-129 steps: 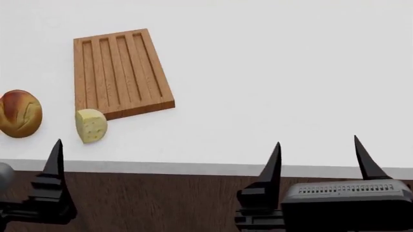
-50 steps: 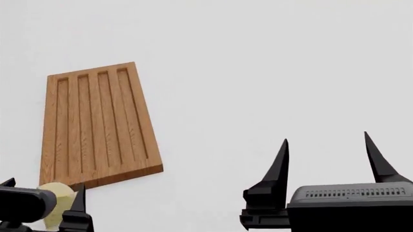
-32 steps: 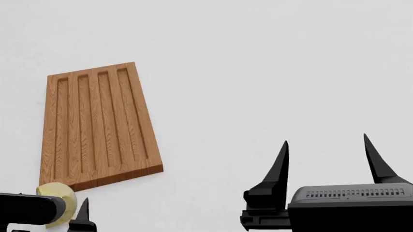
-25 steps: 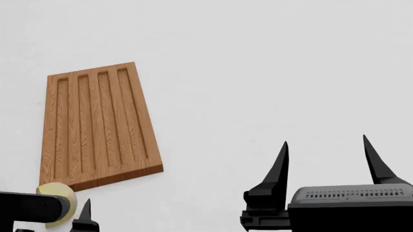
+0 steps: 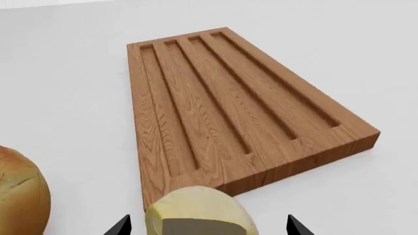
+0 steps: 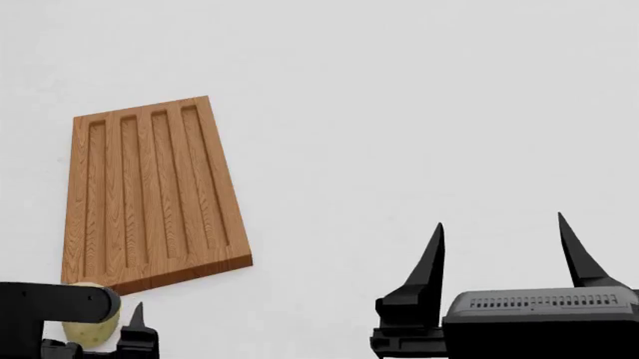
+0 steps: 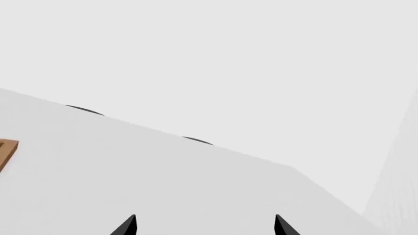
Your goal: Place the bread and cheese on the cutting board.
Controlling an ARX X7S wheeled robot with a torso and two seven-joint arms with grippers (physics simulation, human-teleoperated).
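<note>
The cutting board (image 5: 228,107) lies flat on the white table, also in the head view's left half (image 6: 150,194). The pale yellow cheese (image 5: 199,215) sits on the table just off the board's near short edge, between the two tips of my left gripper (image 5: 207,226), which is open with a gap on each side of the cheese. In the head view my left arm covers part of the cheese (image 6: 95,329). The bread (image 5: 19,193) rests on the table beside the cheese, cut off by the frame edge. My right gripper (image 6: 499,243) hovers open and empty, well right of the board.
White tabletop (image 6: 420,112) stretches all round the board. The right wrist view shows only the table's surface, its far edge and a corner of the cutting board (image 7: 7,149).
The head view has closed in on the table. My left arm has slid further over the cheese, hiding more of it. The right gripper has barely shifted.
</note>
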